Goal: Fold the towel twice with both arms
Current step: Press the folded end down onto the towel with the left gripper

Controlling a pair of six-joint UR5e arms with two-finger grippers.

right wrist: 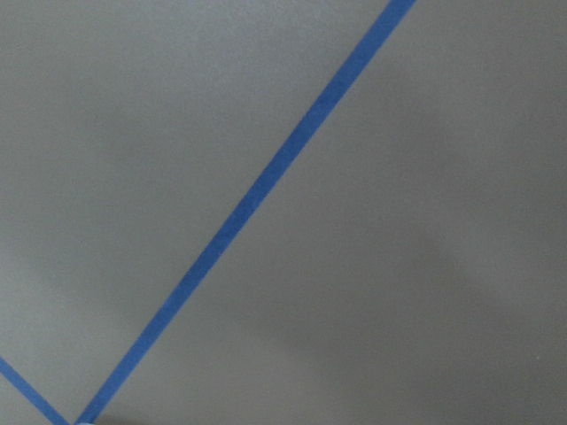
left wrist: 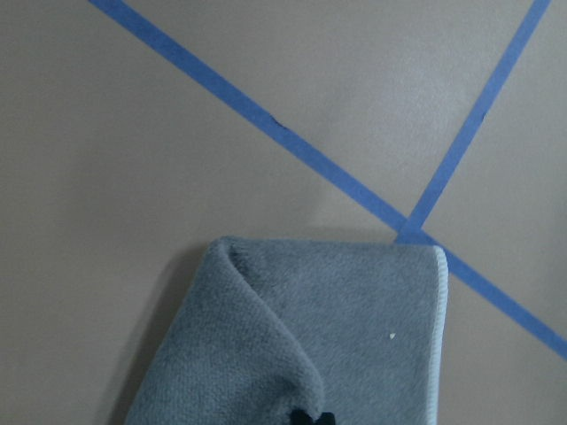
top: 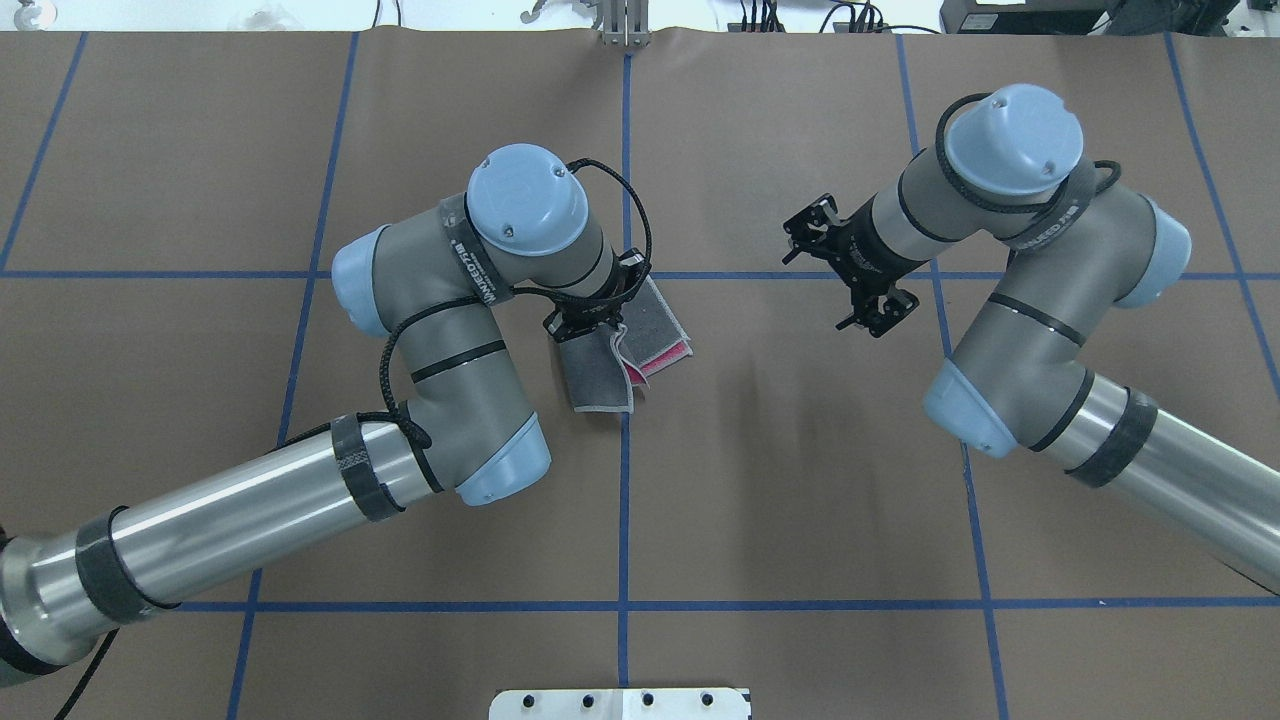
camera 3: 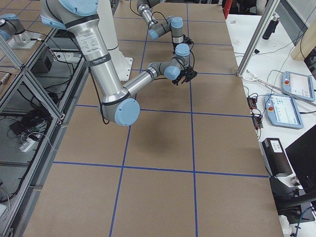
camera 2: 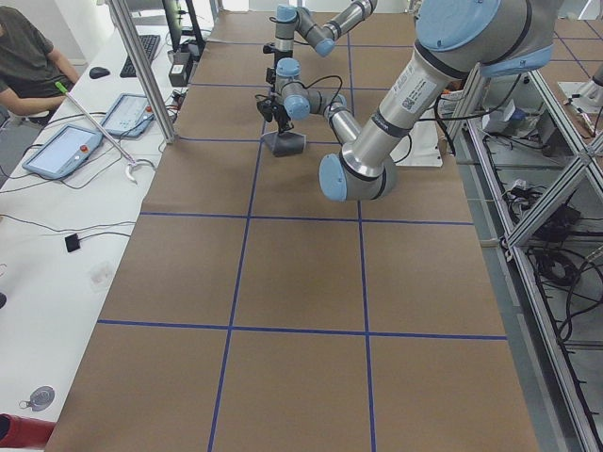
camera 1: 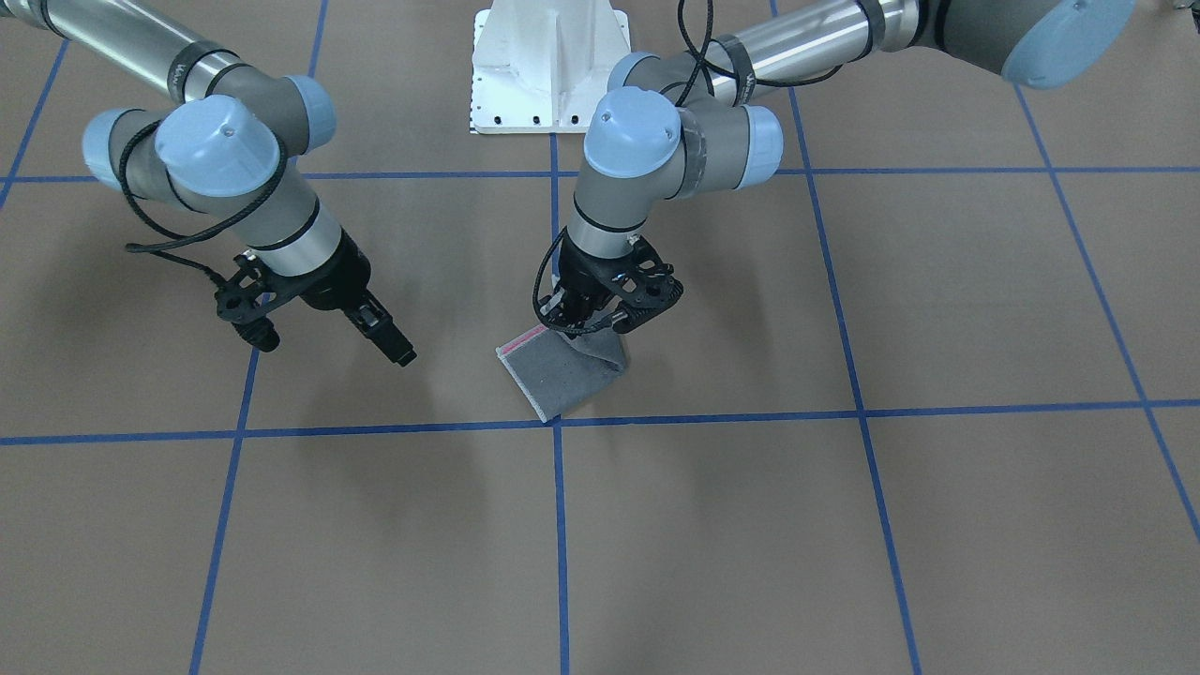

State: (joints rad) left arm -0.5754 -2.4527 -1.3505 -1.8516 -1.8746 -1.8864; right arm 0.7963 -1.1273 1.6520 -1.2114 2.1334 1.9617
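Note:
The towel (camera 1: pixel 562 375) lies near the table's middle, by a blue tape crossing. It is folded, dark grey side out, with a pink strip at one edge (top: pixel 662 355). My left gripper (camera 1: pixel 577 323) is shut on a raised grey flap of it and holds that part a little above the table. The left wrist view shows the grey flap (left wrist: pixel 337 336) bent over under the fingertips (left wrist: pixel 310 416). My right gripper (camera 1: pixel 403 356) hangs empty above bare table, well to the side of the towel. It looks open, and its wrist view shows only table and tape.
The white pedestal (camera 1: pixel 548 66) stands at the robot's side of the table. Blue tape lines (camera 1: pixel 560 525) grid the brown table top. A side bench with pendants (camera 2: pixel 66 151) and a seated person (camera 2: pixel 28 56) runs along the far edge.

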